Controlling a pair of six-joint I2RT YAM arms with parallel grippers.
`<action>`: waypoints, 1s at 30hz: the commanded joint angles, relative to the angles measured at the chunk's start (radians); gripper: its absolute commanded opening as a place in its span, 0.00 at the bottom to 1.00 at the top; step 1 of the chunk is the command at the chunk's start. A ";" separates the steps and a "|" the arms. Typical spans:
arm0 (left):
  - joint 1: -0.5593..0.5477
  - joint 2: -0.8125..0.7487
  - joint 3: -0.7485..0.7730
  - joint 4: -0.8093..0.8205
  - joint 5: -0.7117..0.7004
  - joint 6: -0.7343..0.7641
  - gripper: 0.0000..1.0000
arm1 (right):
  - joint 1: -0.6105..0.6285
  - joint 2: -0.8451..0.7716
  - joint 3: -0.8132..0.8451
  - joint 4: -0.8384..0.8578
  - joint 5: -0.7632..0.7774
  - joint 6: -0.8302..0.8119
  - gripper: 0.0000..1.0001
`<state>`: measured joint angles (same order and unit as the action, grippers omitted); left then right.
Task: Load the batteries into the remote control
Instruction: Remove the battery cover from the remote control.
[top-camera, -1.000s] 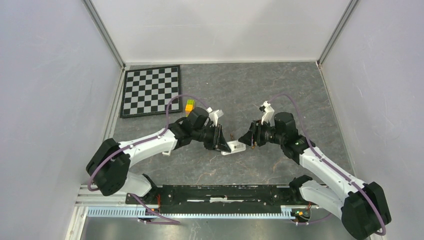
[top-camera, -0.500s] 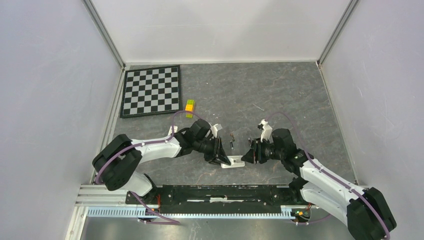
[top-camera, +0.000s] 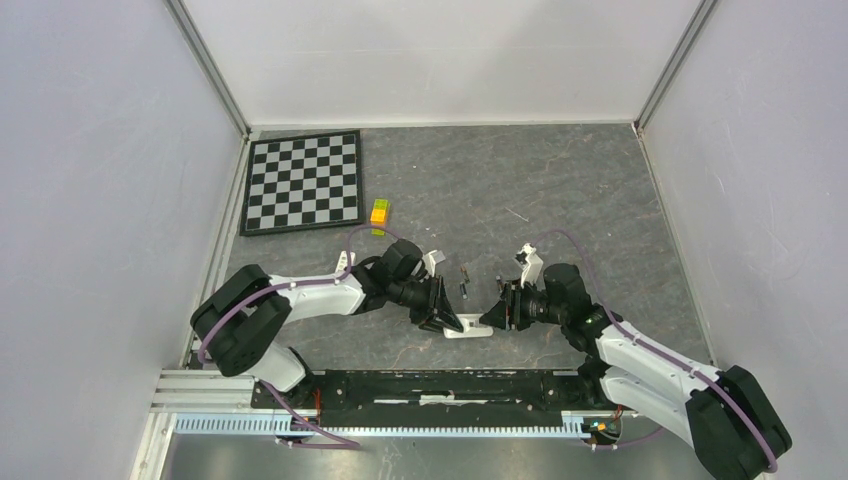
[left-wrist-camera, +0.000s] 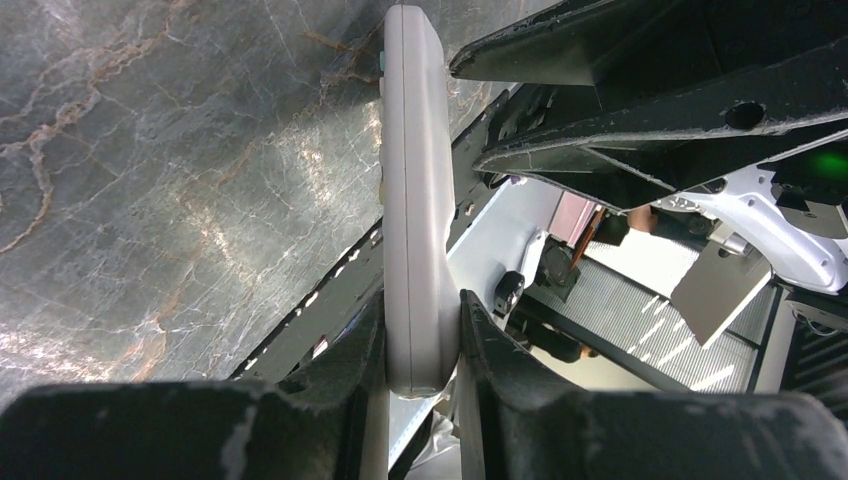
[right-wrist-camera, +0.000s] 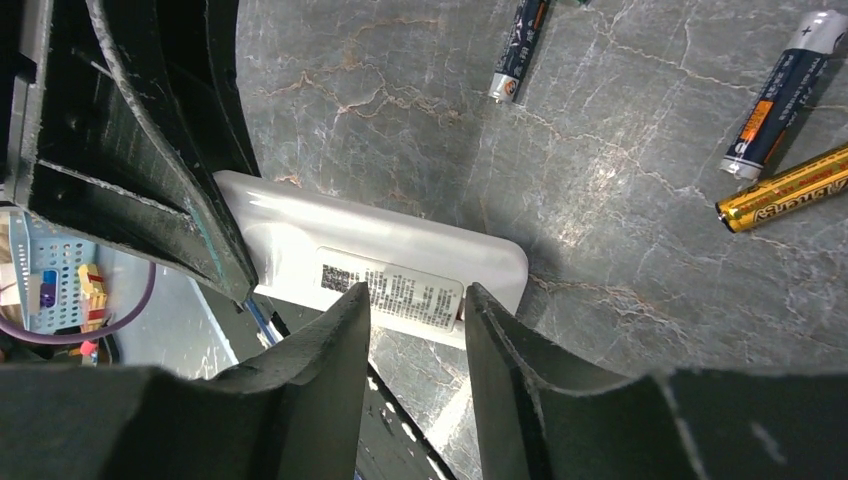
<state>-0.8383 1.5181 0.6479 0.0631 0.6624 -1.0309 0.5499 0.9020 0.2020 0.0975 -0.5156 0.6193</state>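
From above, two arms are facing each other over one white remote (top-camera: 468, 330), which is held above the worktop (top-camera: 560, 200) at the near middle. Two batteries (top-camera: 463, 272) are showing just beyond it. One checkerboard (top-camera: 303, 180) and one yellow-green block (top-camera: 380, 212) are sitting far left.

At the left wrist, the left pincer (left-wrist-camera: 420, 330) is clamping the remote edge-on.

At the right wrist, the right pincer (right-wrist-camera: 415, 300) is standing narrowly parted before the remote's labelled face, and I cannot tell whether it is touching. Three batteries are lying loose beyond, two dark and one gold.
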 joint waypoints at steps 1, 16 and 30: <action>-0.005 0.041 -0.012 -0.091 -0.029 -0.033 0.02 | 0.007 0.016 0.009 0.058 0.008 0.014 0.44; -0.005 0.041 -0.009 -0.110 -0.069 -0.035 0.02 | 0.020 0.018 -0.007 -0.005 0.034 -0.002 0.42; -0.005 0.046 -0.013 -0.110 -0.081 -0.038 0.02 | 0.030 -0.040 0.009 -0.095 0.034 -0.022 0.44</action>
<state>-0.8375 1.5288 0.6491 0.0673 0.6685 -1.0512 0.5747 0.8810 0.2012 0.0196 -0.4778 0.6132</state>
